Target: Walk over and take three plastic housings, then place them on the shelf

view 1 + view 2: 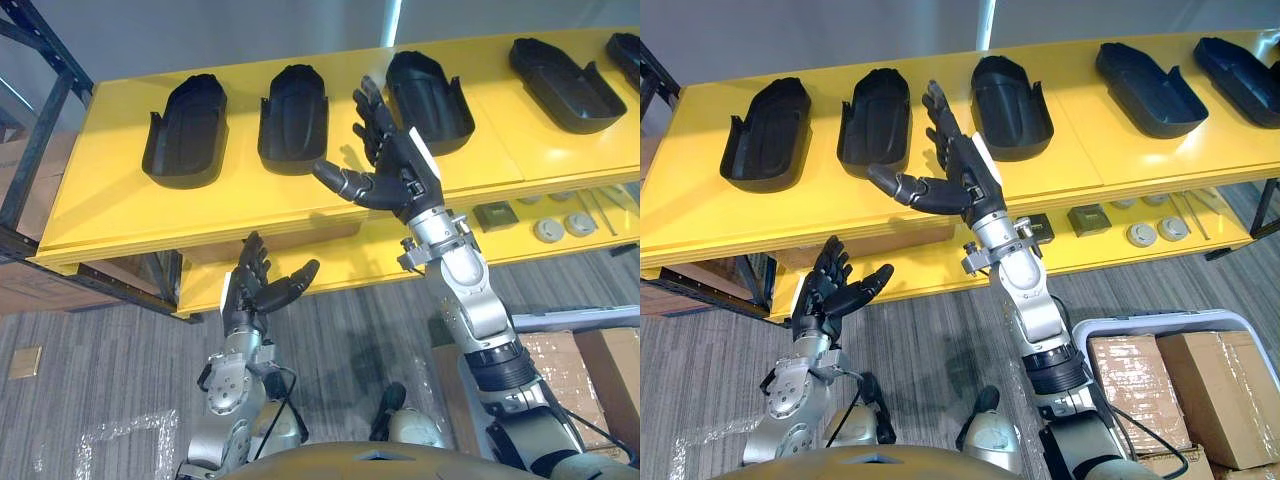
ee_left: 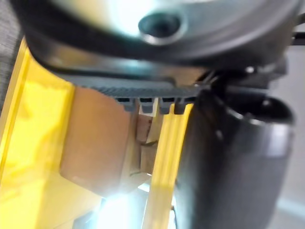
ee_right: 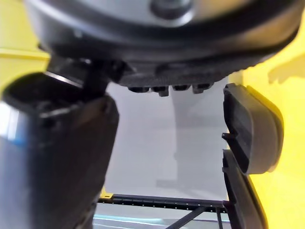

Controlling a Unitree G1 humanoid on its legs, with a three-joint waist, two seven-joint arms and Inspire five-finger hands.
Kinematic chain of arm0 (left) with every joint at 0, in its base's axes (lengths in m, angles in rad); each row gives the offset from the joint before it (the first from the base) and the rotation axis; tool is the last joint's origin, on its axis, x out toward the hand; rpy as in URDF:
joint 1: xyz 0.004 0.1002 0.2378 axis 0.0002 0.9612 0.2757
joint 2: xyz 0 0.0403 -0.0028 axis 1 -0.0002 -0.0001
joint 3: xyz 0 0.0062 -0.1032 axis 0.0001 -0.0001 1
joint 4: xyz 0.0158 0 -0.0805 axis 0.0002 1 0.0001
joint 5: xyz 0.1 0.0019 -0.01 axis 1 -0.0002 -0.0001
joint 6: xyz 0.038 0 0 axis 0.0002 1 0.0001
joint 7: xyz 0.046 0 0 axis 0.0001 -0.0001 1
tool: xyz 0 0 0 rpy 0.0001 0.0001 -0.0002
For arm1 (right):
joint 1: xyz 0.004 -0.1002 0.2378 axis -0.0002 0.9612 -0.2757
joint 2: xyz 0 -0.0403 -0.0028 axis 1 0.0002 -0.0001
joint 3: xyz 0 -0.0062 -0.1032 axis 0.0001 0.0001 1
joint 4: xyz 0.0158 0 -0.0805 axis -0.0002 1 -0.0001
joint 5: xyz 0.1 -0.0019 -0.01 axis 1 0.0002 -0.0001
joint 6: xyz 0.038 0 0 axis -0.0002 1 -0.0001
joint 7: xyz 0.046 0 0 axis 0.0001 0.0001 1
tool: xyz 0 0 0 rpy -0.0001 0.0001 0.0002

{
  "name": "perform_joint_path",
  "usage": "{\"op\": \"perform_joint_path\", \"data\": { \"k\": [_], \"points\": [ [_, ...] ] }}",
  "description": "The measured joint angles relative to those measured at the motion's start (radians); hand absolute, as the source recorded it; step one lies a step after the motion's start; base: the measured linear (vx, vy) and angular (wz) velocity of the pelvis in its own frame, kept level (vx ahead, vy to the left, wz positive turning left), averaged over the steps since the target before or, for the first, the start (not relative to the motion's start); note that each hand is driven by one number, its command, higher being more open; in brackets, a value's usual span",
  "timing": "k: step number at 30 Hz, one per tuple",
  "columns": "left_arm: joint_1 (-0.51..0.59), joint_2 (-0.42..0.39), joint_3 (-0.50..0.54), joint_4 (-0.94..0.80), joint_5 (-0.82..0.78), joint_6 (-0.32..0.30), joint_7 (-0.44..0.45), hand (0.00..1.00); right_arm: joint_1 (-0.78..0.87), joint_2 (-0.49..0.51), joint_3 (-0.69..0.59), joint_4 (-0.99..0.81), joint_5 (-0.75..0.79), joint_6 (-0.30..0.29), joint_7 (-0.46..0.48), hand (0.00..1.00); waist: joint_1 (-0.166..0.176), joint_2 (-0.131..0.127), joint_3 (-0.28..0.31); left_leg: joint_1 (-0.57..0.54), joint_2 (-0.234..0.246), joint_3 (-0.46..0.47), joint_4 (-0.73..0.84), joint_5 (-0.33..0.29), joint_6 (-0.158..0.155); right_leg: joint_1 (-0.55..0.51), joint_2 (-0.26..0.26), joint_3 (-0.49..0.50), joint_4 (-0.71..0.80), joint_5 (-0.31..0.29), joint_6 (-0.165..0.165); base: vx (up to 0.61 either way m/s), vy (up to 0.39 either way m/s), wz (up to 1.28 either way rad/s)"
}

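Plastic housings (image 1: 293,118) are lying on the yellow shelf (image 1: 100,205); right hand (image 1: 398,172) is hovering above it, fingers spread (left hand (image 1: 252,293) too, below its edge). Drawing back, seemingly; next: moving the empty hands apart.

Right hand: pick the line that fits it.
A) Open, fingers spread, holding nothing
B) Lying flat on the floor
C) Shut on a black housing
A: the right hand is raised over the yellow shelf with its fingers straight and spread, and the nearest housing lies on the shelf outside its grasp.
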Motion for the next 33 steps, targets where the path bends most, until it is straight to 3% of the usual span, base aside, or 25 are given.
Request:
{"op": "perform_joint_path", "data": {
  "k": [8,13,18,23,24,26,30,33],
  "points": [
    [0.045,0.024,0.058,-0.182,-0.052,0.096,-0.286,1.00,0.024,0.000,0.006,-0.008,0.060,0.018,-0.005,1.00,0.009,0.019,-0.039,-0.003,-0.001,-0.012,0.000,-0.001,-0.001,0.023,0.005,-0.022,-0.026,0.005,0.003,0.02,0.014,0.06],
    [0.092,0.063,0.174,-0.302,-0.173,0.098,-0.390,1.00,0.079,-0.013,0.002,-0.012,0.083,0.018,-0.027,1.00,-0.001,0.027,-0.054,-0.002,0.002,-0.011,0.000,-0.003,-0.004,0.026,0.009,-0.022,-0.030,0.005,0.003,0.04,0.010,-0.01],
    [0.105,0.062,0.334,-0.351,-0.249,0.055,-0.368,1.00,0.145,-0.029,-0.027,-0.012,0.084,0.018,-0.063,1.00,0.000,0.038,-0.060,-0.001,0.002,-0.011,0.000,-0.004,-0.005,0.027,0.010,-0.022,-0.032,0.005,0.003,0.01,0.002,0.00],
    [0.106,0.023,0.378,-0.366,-0.171,-0.001,-0.195,1.00,0.198,0.011,-0.063,-0.029,0.072,-0.010,-0.107,1.00,0.000,0.038,-0.068,-0.002,0.006,-0.005,0.007,-0.014,-0.008,0.028,0.014,-0.016,-0.039,0.005,0.003,0.01,0.005,-0.03],
    [0.105,0.005,0.402,-0.366,-0.096,-0.017,-0.132,1.00,0.239,0.029,-0.083,-0.063,0.030,-0.029,-0.137,1.00,-0.001,0.035,-0.076,-0.001,0.007,-0.002,0.007,-0.016,-0.009,0.027,0.017,-0.011,-0.045,0.006,0.003,0.03,0.011,-0.08],
    [0.104,-0.005,0.433,-0.366,-0.059,-0.043,-0.095,1.00,0.285,0.035,-0.126,-0.126,-0.022,-0.051,-0.161,1.00,-0.003,0.034,-0.080,0.000,0.007,0.006,0.008,-0.019,-0.012,0.023,0.018,0.001,-0.046,0.006,0.002,0.04,0.016,-0.12],
    [0.083,-0.005,0.469,-0.366,0.005,-0.049,-0.080,1.00,0.349,0.038,-0.224,-0.230,-0.104,-0.097,-0.203,1.00,-0.011,0.030,-0.085,0.017,0.007,0.041,0.008,-0.025,-0.017,0.010,0.018,0.036,-0.047,0.007,0.003,0.03,0.026,-0.25],
    [0.056,0.002,0.469,-0.366,0.026,-0.050,-0.078,1.00,0.401,0.040,-0.264,-0.264,-0.117,-0.131,-0.228,1.00,-0.045,0.023,-0.103,0.015,0.008,0.078,0.010,-0.040,-0.020,-0.016,0.019,0.068,-0.050,0.010,0.003,0.04,0.025,-0.36]
  ]
}}
